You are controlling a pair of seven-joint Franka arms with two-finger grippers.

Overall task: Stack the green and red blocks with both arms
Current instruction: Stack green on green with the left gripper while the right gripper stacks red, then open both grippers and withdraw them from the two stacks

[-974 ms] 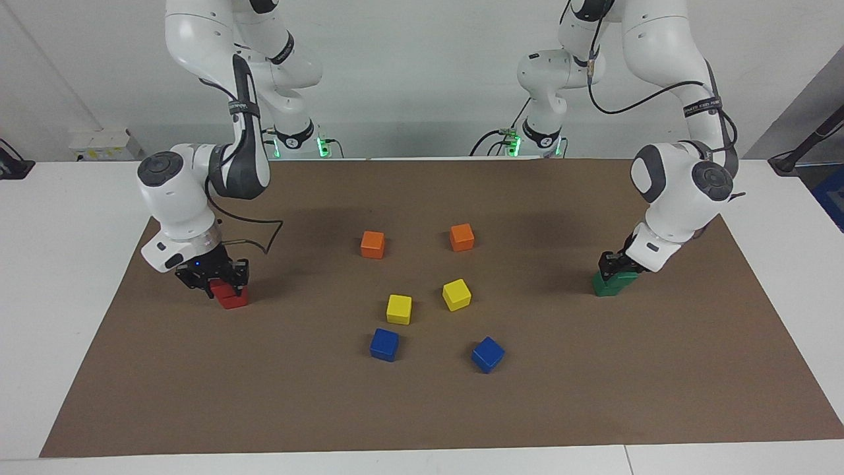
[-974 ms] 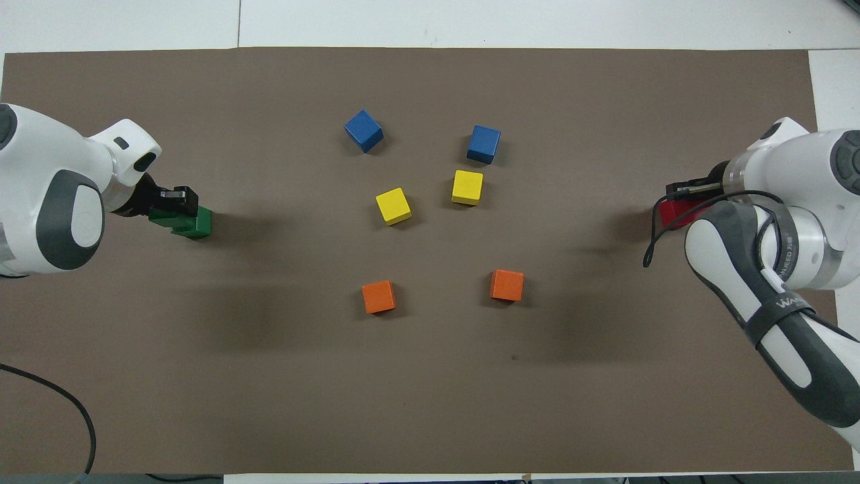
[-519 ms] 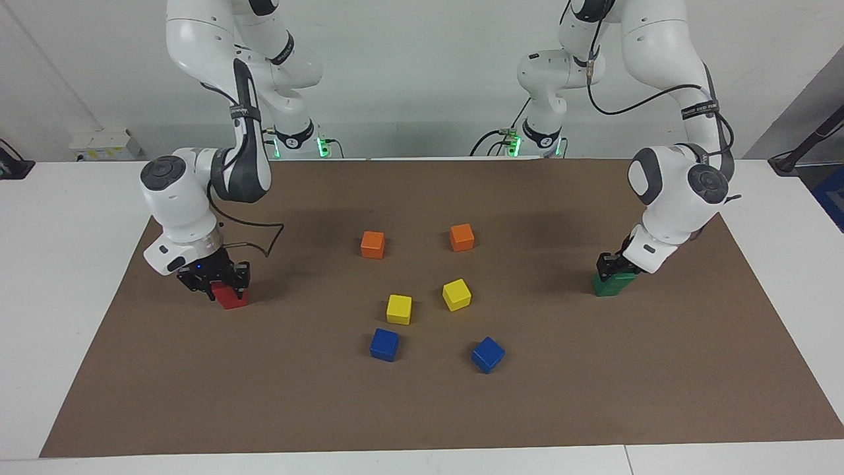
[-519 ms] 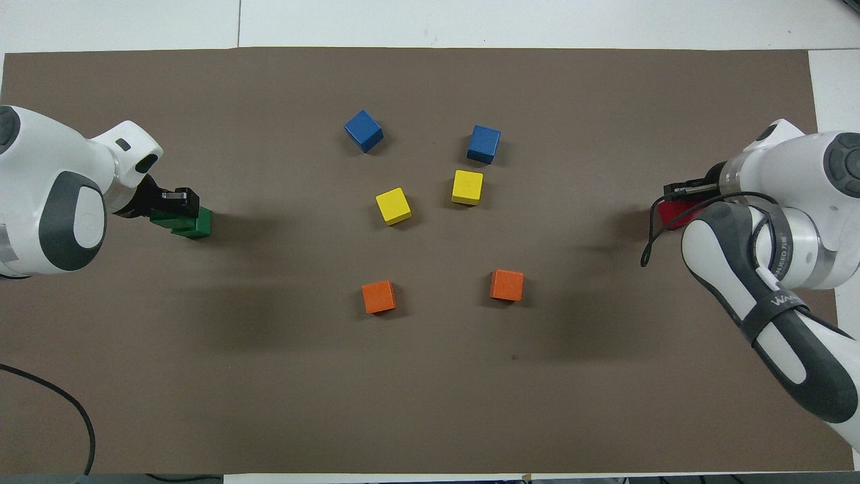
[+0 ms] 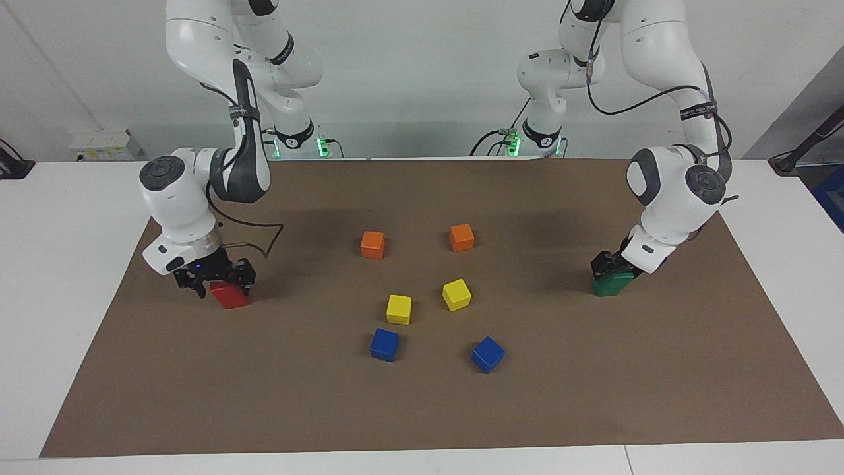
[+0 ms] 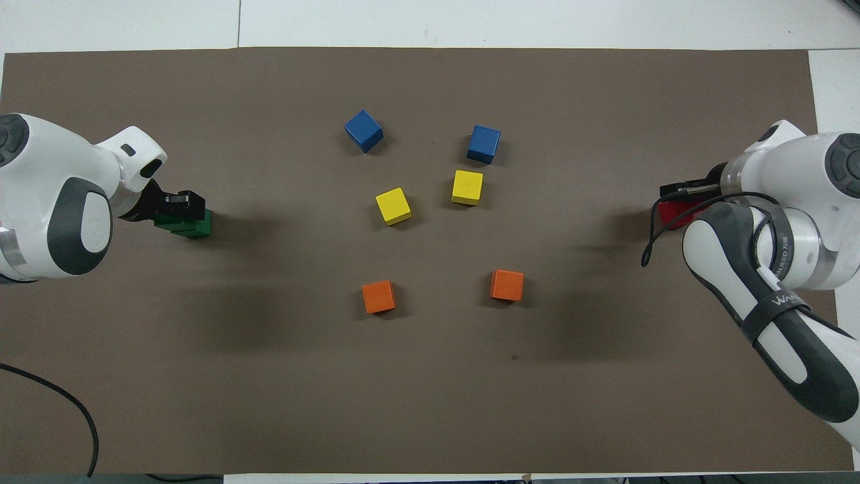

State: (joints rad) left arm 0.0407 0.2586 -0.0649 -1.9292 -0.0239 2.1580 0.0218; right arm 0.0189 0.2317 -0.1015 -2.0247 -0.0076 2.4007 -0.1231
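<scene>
Though I cannot tell if the right gripper (image 5: 212, 282) at the red blocks (image 5: 231, 297) or the left gripper (image 5: 610, 267) at the green blocks (image 5: 613, 287), each at its own table end, is holding on, the blocks look light and hard, best pinched on two flat sides.

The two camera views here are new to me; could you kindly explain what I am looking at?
These are two white robot arms at a table covered by a brown mat. One picture is taken from across the table, facing the robots. The other looks down from above their own end, so the sides appear swapped between the two.

Each arm ends in a black two-finger gripper. The right gripper is down at the red blocks at its end of the mat. The left gripper is down at the green blocks at the other end. The green blocks seem to sit one on the other. Whether either gripper is gripping, I cannot tell.

In the middle lie two orange cubes, two yellow cubes and two blue cubes, all apart.
</scene>
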